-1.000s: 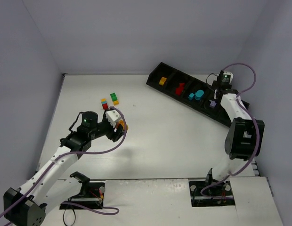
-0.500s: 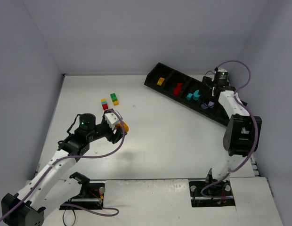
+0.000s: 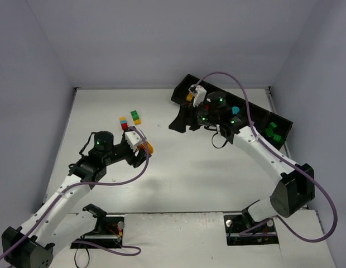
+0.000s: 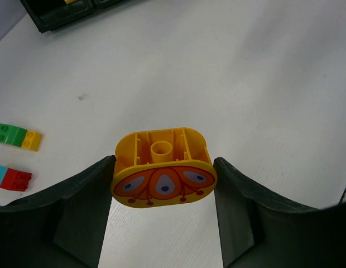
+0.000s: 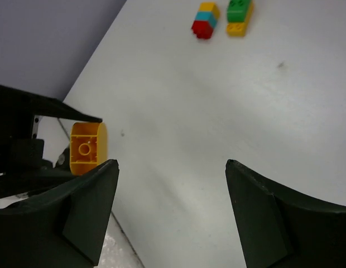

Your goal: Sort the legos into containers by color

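My left gripper (image 3: 145, 148) is shut on a rounded yellow lego (image 4: 162, 167) with an orange printed face, held above the table with a finger against each side. The same lego (image 5: 86, 148) shows in the right wrist view. My right gripper (image 3: 180, 124) hangs open and empty by the left end of the black containers (image 3: 282, 120); its jaws (image 5: 172, 164) stand wide over bare table. A red-teal-yellow stack (image 3: 124, 123) and a green-yellow lego (image 3: 136, 116) lie on the table at the back left. Green legos (image 3: 272, 131) and a teal one (image 3: 235, 110) sit in the containers.
The right arm crosses over the middle containers and hides much of them. White walls close the table on the left, back and right. A corner of the black tray (image 4: 61, 11) shows at the top left of the left wrist view.
The right gripper opened over the purple compartment, then swung left across the tray to its left end. The left arm has barely moved and still holds the yellow lego.
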`<state>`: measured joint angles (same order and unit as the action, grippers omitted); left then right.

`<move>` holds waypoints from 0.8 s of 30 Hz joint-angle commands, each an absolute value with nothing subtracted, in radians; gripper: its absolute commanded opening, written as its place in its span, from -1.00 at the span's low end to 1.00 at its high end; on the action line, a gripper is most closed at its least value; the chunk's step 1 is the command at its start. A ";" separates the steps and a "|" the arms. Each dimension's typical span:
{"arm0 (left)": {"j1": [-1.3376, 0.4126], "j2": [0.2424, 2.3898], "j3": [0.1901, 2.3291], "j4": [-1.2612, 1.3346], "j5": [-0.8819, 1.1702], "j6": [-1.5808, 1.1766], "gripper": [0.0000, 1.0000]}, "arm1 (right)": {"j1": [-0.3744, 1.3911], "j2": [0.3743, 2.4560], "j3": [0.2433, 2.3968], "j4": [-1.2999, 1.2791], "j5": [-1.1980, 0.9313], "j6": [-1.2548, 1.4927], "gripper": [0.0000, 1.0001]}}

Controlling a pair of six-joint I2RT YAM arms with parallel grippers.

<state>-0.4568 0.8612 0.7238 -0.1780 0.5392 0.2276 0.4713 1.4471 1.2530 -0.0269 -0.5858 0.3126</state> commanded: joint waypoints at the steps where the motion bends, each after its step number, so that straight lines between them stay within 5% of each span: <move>1: -0.466 0.865 0.805 -0.127 0.566 0.249 -1.00 | 0.563 1.436 1.229 0.093 -0.663 0.429 0.48; 24: -0.522 0.917 0.841 -0.137 0.514 0.253 -1.00 | 0.791 1.571 1.279 0.181 -0.583 0.525 0.52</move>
